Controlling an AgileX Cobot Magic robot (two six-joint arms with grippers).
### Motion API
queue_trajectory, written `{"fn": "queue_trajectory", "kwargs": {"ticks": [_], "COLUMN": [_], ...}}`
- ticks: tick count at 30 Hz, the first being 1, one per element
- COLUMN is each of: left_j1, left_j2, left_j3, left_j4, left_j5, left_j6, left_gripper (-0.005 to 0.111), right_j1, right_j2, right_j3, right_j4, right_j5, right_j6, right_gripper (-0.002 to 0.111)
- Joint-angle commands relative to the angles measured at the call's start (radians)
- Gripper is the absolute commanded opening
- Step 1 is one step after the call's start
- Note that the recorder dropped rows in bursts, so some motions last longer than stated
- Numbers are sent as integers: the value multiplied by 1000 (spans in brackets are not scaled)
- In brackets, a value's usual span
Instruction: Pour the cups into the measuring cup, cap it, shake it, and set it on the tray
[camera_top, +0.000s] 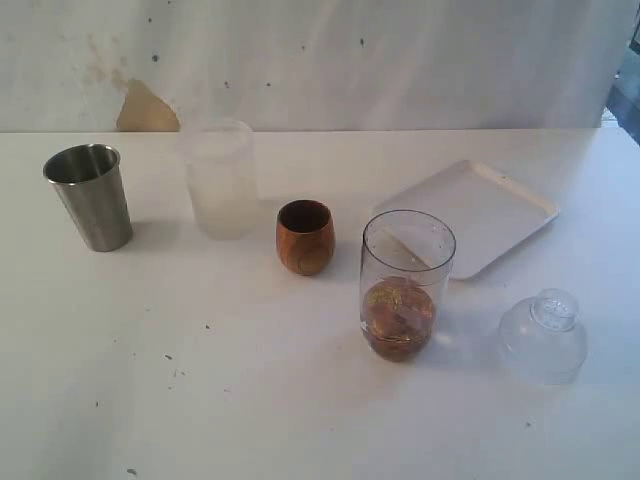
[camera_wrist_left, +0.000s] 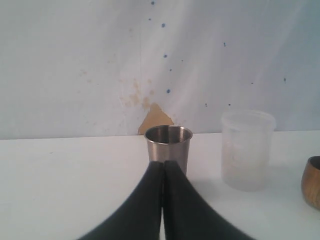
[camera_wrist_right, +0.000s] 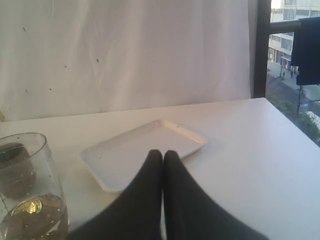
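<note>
The steel tumbler (camera_top: 90, 195) stands upright at the far left of the table. A brown wooden cup (camera_top: 305, 236) sits near the middle. To its right is the clear measuring cup (camera_top: 405, 285), with brownish contents in its bottom. The white tray (camera_top: 470, 213) lies behind it, nothing on it. A clear domed cap (camera_top: 543, 335) rests at the front right. Neither arm shows in the exterior view. My left gripper (camera_wrist_left: 164, 162) is shut and empty, with the steel tumbler (camera_wrist_left: 168, 145) just beyond its tips. My right gripper (camera_wrist_right: 163, 152) is shut, empty, before the tray (camera_wrist_right: 145, 150).
A frosted white plastic cup (camera_top: 219, 178) stands between the steel tumbler and the wooden cup. A white curtain hangs behind the table. In the right wrist view the table's right edge (camera_wrist_right: 295, 125) borders a window.
</note>
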Motion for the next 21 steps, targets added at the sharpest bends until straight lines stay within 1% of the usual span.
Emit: {"fn": "queue_trajectory", "kwargs": {"ticks": [1,4,7,9,13,18,21], "left_j1": [-4,-4,-4,-4,-4,-4,-4], "left_j2": [-4,-4,-4,-4,-4,-4,-4], "left_j3": [5,5,5,5,5,5,5], "left_j4": [-9,-9,-9,-9,-9,-9,-9], "left_j5": [-5,-5,-5,-5,-5,-5,-5], "left_j6": [2,2,2,2,2,2,2], "left_gripper": [0,0,0,0,0,0,0], "right_j1": [1,1,1,1,1,1,1], "right_j2": [-4,-4,-4,31,151,350,497], "right_j3": [-69,-147,-247,-310,-441,-576,-622], "right_j4": [0,0,0,-33,-110,-112,-112], "right_j5": [17,36,198,304,468,576,609], "right_j6": [12,12,5,2,-5,-43,-43], "right_gripper": [0,0,0,0,0,0,0]}}
